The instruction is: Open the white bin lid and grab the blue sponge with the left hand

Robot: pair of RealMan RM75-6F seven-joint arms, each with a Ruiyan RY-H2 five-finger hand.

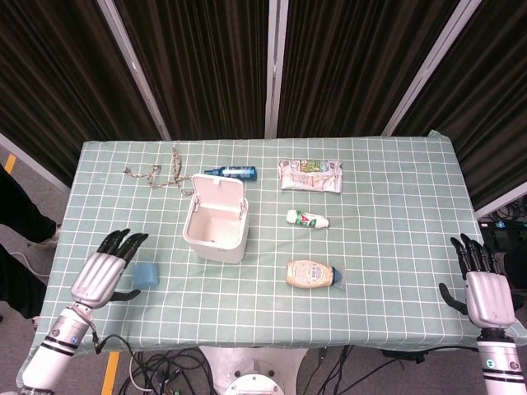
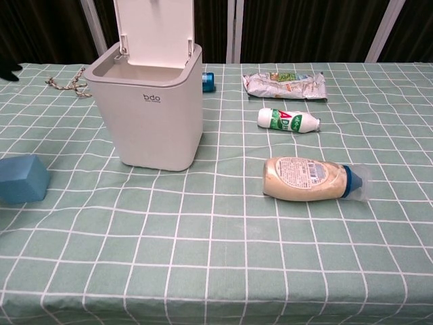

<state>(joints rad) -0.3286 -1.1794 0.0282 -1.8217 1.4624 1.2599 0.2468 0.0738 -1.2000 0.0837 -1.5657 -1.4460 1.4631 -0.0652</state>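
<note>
The white bin (image 1: 216, 235) (image 2: 153, 112) stands left of the table's middle with its lid (image 1: 219, 192) (image 2: 153, 32) swung upright at the back. Its inside looks bare. The blue sponge (image 1: 146, 275) (image 2: 21, 178) lies on the cloth to the bin's left. My left hand (image 1: 104, 271) hovers just left of the sponge, fingers spread and holding nothing; only a dark fingertip (image 2: 8, 70) of it shows in the chest view. My right hand (image 1: 482, 284) hangs open at the table's near right corner, away from everything.
A mayonnaise bottle (image 1: 311, 274) and a small white bottle (image 1: 308, 219) lie right of the bin. Behind are a crumpled snack bag (image 1: 310, 175), a blue spray bottle (image 1: 231, 173) and a rope (image 1: 161, 173). The green checked tablecloth (image 1: 395, 214) covers the table.
</note>
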